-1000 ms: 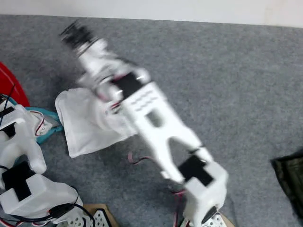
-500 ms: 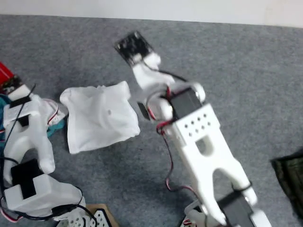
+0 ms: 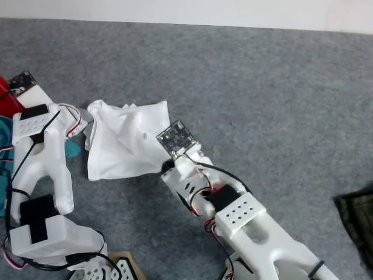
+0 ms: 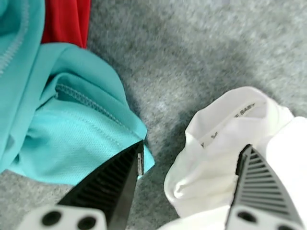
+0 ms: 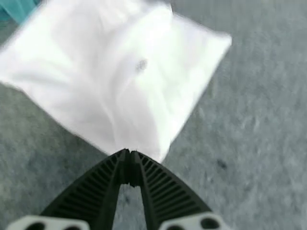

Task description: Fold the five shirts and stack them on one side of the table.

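Note:
A crumpled white shirt (image 3: 125, 143) lies on the grey table left of centre. My left gripper (image 3: 86, 125) is at its left edge. In the left wrist view that gripper (image 4: 192, 163) stands open, with the white shirt's collar fold (image 4: 225, 139) between the two fingers. My right gripper (image 5: 128, 154) is shut, and its tips touch the near edge of the white shirt (image 5: 120, 81). No cloth shows between the jaws. In the high view the right gripper (image 3: 165, 166) sits at the shirt's lower right corner.
A teal shirt (image 4: 57, 124) and a red shirt (image 4: 64, 21) lie bunched just left of the white one, by the left arm (image 3: 41, 175). A dark green cloth (image 3: 356, 220) sits at the table's right edge. A brown board (image 3: 125, 265) lies at the front.
The right arm swung off the shirt and pulled back, and its shut gripper now meets the lower right corner. The left arm came in to the shirt's left edge, which bunched up.

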Robot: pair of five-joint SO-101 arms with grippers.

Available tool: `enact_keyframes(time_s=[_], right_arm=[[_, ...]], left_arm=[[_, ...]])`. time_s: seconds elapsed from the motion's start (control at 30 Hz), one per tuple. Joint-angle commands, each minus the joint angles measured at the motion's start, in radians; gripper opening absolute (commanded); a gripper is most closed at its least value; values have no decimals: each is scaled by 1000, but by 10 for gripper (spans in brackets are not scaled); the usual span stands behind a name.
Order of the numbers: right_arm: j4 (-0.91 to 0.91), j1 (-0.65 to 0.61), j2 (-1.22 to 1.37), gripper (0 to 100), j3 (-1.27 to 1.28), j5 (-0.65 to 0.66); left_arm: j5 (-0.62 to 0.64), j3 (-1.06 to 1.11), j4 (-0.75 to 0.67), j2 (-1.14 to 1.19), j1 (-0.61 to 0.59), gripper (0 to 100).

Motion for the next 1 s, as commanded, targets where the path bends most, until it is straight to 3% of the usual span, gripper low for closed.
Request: enact_keyframes(time_s=[0.0,0.43,0.67,0.97], right_arm=[[-45,-13,56,13,-50,-20],[-73,-7,409,13,-366,-198],[-291,8,656,13,-496,-201],[-294,-25,848,13,-714,-204]], left_arm=[[11,-35,-52,-33,25,316],[12,-93,-127,59,79,316],[66,-231,-112,234,48,319],[66,-236,-83,251,47,319]])
